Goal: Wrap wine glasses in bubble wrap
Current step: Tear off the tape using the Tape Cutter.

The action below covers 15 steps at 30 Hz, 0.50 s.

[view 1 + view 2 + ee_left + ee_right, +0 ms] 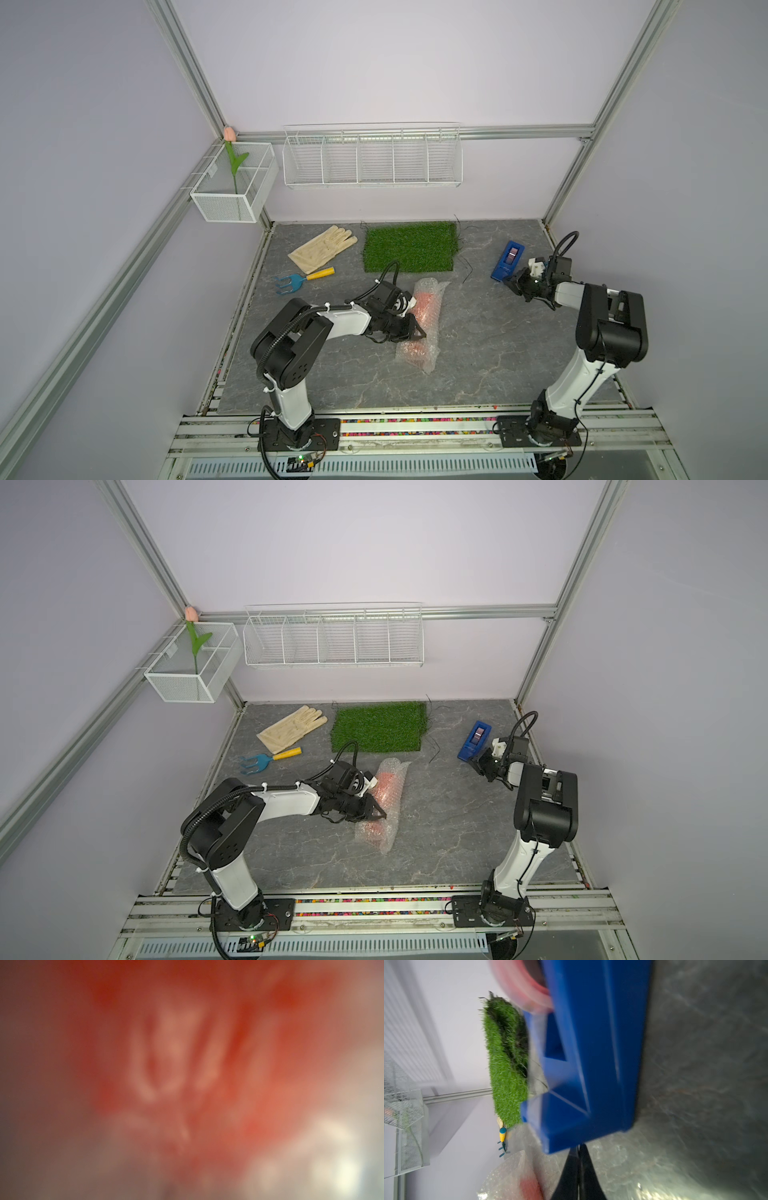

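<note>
Goblet lies mid-table, rolled inside bubble wrap; left claw pinches the roll. Right claw, pressed together, sits beside the blue tape dispenser far right. Best hold the roll firmly while tape comes.

Goblet orange-red, showing through clear whitish dotted bubble wrap. Mat green. Tape dispenser blue. Glove cream. Rake blue, yellow handle. Tabletop grey, pale-veined.
</note>
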Tool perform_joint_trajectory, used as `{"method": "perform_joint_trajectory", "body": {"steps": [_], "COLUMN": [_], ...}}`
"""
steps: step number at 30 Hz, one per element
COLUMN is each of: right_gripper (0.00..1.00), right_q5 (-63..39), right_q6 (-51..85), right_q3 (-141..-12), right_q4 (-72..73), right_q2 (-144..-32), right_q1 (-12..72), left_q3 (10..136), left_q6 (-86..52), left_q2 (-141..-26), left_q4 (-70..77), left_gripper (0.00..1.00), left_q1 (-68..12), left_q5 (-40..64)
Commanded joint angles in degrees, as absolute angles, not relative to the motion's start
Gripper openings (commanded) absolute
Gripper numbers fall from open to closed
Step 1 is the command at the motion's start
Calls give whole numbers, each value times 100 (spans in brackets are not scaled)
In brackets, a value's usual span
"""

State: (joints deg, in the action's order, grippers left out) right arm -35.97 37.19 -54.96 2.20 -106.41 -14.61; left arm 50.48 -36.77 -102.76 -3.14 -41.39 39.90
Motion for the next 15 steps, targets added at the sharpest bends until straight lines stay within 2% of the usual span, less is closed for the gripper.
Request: {"method": "perform_joint_trajectory", "body": {"steps": [1, 8, 12, 15], "right_gripper": [7, 7, 7, 7], "right_q5": [-3289, -4080, -4659, -4521], "right_q6": [3409, 3185, 2630, 2148], "right_q3": [-5410, -5127, -5081, -4820], "right_q4": [-579, 114, -103, -382], "right_q2": [-10684, -9800, -9034, -8380], "right_q1": [-1495, -1293, -668, 65], "left_q3": [4997, 5002, 5025, 5055], "left_q6": [-3603, -3595, -3541, -3456], "left_q2": [-10253, -10248, -10277, -10284], "left_q4": [-473, -491, -522, -579], "left_gripper": [20, 20, 20, 20], "left_q1": [-4183, -4192, -4188, -4186], "left_q5": [3858, 3857, 3858, 3874]}}
